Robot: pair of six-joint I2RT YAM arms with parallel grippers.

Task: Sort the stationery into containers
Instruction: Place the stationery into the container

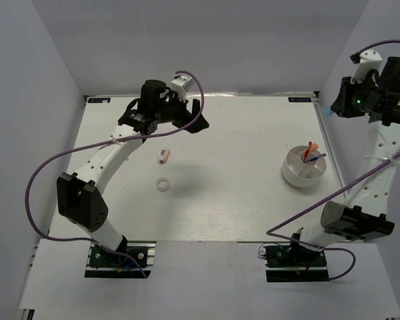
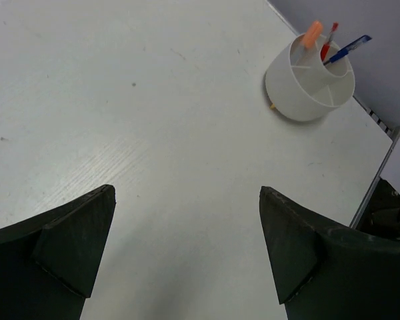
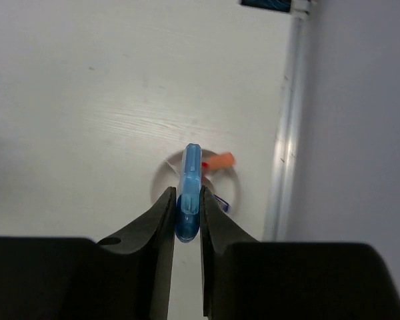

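A release from this height is risking a bounce off the blue pen (image 2: pixel 350 48) or a miss of the bowl (image 1: pixel 297 177), I judge, because the right tool (image 3: pixel 187 203) is pinching the light-blue piece (image 3: pixel 189 177) high above it, directly over the bowl. The left tool (image 2: pixel 187 193) is hovering wide open and empty over the bench (image 2: pixel 153 100), with the eraser (image 1: pixel 163 156) and tape ring (image 1: pixel 163 185) lying near it.

The bowl (image 3: pixel 161 177) sits in plain view. From above, the eraser (image 1: pixel 163 156) is small but plain to see.
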